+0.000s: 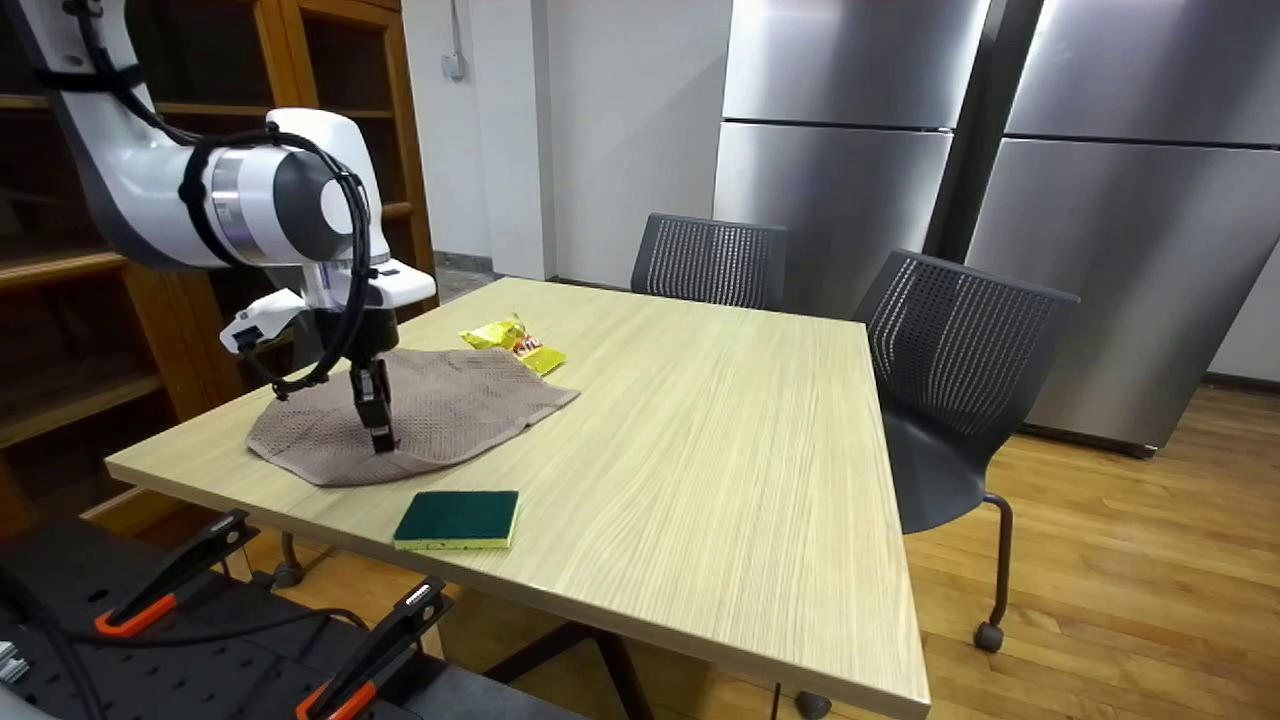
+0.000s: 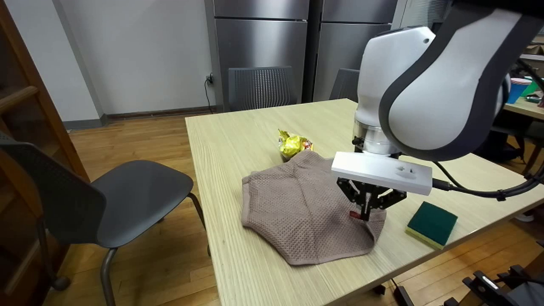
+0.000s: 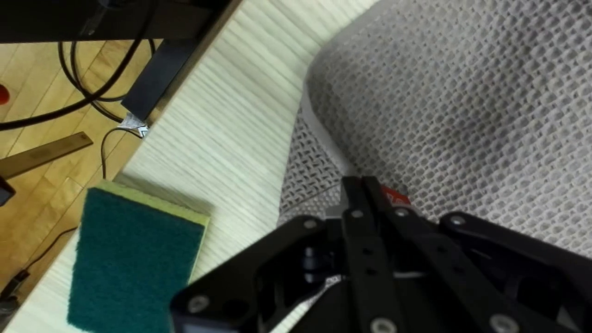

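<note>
Claw (image 3: 361, 181) of mine pinches the towel (image 3: 462, 125) by its red label (image 3: 397, 197), with a sponge (image 3: 134, 263) lower left in the wrist view.

Sponge (image 1: 456, 518), yellow packet (image 1: 515, 343), chairs (image 1: 958, 370), refrigerators (image 1: 1130, 270)

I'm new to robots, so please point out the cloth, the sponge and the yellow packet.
Cloth (image 2: 302, 212), in an exterior view: the middle of its textured upper surface.
Sponge (image 3: 135, 263), in the wrist view: its dark green top face.
Yellow packet (image 1: 513, 343), in an exterior view: its crumpled middle.
</note>
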Available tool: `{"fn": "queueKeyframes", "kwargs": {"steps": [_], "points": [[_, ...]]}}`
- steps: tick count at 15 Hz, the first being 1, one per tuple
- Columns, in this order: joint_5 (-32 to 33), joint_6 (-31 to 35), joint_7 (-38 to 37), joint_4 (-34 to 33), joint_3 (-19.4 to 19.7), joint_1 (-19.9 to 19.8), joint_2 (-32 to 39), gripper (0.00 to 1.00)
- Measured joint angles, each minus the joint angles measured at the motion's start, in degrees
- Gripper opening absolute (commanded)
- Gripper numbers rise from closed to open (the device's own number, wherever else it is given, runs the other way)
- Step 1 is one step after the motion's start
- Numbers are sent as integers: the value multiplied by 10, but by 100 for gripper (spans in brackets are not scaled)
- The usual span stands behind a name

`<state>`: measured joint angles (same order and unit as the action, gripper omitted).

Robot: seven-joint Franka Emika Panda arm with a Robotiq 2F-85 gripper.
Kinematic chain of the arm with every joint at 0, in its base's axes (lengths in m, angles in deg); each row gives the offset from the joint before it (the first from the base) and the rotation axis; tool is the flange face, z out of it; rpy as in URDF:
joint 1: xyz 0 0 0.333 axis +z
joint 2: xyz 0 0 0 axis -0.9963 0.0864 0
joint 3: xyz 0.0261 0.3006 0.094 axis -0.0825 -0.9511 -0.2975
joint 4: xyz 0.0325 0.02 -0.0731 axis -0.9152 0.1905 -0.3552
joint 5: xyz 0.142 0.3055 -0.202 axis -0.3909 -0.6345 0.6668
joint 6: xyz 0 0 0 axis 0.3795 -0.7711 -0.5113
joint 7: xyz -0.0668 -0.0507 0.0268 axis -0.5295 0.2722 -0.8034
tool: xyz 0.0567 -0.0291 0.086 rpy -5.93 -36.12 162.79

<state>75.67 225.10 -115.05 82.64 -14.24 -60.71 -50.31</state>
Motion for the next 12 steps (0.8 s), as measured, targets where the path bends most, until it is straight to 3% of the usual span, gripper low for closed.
{"fn": "queueKeyframes", "kwargs": {"steps": [1,10,12], "points": [[0,0,0,3,0,0,-1,30],[0,0,0,24,1,0,-18,97],[2,0,0,28,3,0,-25,100]]}}
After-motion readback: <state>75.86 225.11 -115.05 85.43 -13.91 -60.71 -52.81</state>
